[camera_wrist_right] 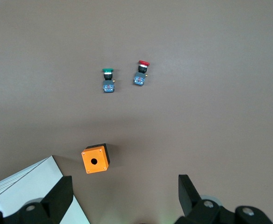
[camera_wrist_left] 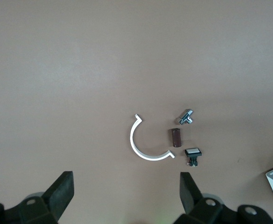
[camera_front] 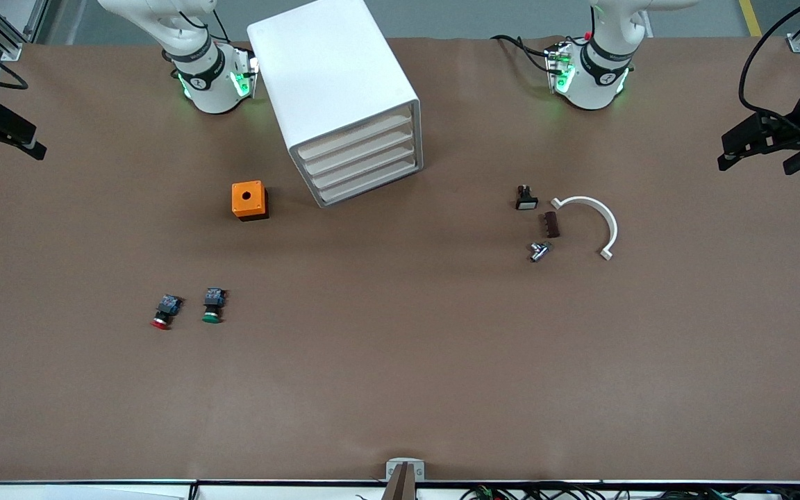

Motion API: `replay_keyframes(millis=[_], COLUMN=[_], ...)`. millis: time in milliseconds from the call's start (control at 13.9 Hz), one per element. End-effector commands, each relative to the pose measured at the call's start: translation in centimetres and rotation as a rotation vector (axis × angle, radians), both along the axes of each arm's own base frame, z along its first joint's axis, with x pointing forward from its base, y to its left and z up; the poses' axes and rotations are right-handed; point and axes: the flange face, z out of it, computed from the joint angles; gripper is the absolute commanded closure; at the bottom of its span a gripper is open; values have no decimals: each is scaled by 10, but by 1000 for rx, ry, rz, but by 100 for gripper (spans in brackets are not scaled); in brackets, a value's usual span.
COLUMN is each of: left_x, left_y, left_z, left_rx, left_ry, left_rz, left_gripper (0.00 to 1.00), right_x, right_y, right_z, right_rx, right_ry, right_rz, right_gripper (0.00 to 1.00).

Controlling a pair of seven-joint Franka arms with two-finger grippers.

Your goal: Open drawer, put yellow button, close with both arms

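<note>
**A:** How far along is it, starting from the camera's side of the table (camera_front: 400,389)?

**B:** Nearest the camera lie a red button (camera_front: 161,314) and a green button (camera_front: 212,307), side by side toward the right arm's end. Farther off, toward the left arm's end, there is a white arc (camera_front: 591,222) with a few small parts beside it. No plainly yellow button shows anywhere.

**A:** And the orange box (camera_front: 248,200)?

**B:** It is the closest in colour. It sits on the table just beside the white cabinet (camera_front: 337,90), outside it. All four drawers (camera_front: 362,163) look pushed in flush.

**A:** So is the task done or not?

**B:** If the box is the thing meant, it is not in a drawer. If a yellow button is already inside, the shut fronts would hide it. The pictures fit both readings.

**A:** What about the arms?

**B:** The left gripper (camera_wrist_left: 126,176) hangs at the left arm's end of the table and the right gripper (camera_wrist_right: 125,178) at the right arm's end. Both have their fingers spread wide with nothing between them, well away from the cabinet.
</note>
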Motion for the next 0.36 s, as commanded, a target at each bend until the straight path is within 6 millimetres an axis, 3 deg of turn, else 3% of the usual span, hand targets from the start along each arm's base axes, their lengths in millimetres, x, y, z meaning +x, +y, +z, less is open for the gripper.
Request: replay_keyframes(millis=[0, 288], left_x=[1, 0], left_y=[2, 1], left_z=[3, 6], left_rx=[20, 18], left_ry=[-11, -17], left_rz=[7, 5], left_gripper=[0, 0], right_x=[-9, -9], right_y=[2, 3], right_z=[3, 3], right_rx=[5, 5], right_ry=[-8, -7], right_rz=[-6, -2], right_gripper=[0, 0])
